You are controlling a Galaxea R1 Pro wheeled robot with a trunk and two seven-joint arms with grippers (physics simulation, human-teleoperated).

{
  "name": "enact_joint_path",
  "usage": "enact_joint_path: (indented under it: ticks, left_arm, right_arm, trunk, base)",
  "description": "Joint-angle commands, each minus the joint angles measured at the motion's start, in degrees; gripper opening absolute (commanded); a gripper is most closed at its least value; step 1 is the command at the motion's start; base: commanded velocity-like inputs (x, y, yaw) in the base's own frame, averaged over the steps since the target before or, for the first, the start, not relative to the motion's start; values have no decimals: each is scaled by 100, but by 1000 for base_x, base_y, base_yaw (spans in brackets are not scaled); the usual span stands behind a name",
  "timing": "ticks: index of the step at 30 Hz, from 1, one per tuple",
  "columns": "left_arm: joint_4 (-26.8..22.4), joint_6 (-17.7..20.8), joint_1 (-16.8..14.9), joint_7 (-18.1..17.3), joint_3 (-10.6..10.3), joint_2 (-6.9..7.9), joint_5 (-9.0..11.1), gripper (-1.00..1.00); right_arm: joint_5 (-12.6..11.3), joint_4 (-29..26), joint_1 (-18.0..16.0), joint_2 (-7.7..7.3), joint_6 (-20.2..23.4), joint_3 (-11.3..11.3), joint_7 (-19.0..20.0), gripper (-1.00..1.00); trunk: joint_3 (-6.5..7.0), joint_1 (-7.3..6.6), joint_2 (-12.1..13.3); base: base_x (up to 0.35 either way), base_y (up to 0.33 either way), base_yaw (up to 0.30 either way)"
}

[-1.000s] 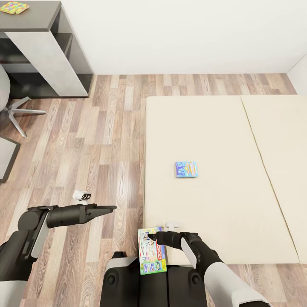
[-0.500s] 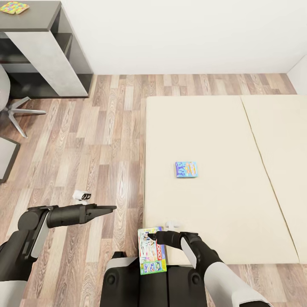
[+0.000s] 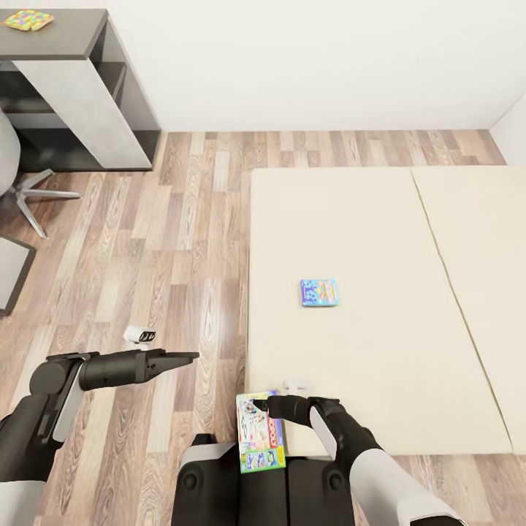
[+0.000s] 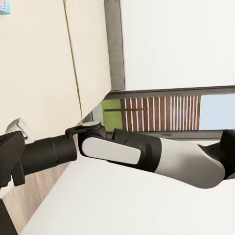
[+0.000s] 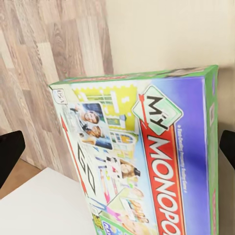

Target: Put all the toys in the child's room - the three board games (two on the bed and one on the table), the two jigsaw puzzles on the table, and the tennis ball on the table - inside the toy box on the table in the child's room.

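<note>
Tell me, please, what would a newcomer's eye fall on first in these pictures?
Probably the bright green-edged Monopoly board game, lying under the open right gripper on the bed's near corner. Next, the small blue board game lying on the beige bed, and a jigsaw puzzle on the dark cabinet.

Beige bed (image 3: 380, 219) — small blue board game (image 3: 319, 292) lying flat on it.

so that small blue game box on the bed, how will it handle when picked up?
The small blue board game lies flat on the beige bed, so it probably won't roll or tip. It looks like a thin rigid box, likely stiff and light. Being so low against a possibly soft mattress, an edge grip may be awkward, and a push might drag it rather than slide it.
</note>
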Motion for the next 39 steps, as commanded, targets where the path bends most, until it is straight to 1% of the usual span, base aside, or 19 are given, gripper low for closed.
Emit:
enact_joint_path:
  ticks: [1,39]
  left_arm:
    - [-4,61,-1,-19,1,2,1,100]
    - [-1,55,-1,-19,8,2,-8,100]
  right_arm:
    - [-59,-7,-1,0,43,8,-12,100]
    - [-51,-8,2,0,34,8,-21,100]
  trunk:
    - [3,4,-8]
    - [361,4,-8]
  base:
    - [0,0,0]
    - [0,0,0]
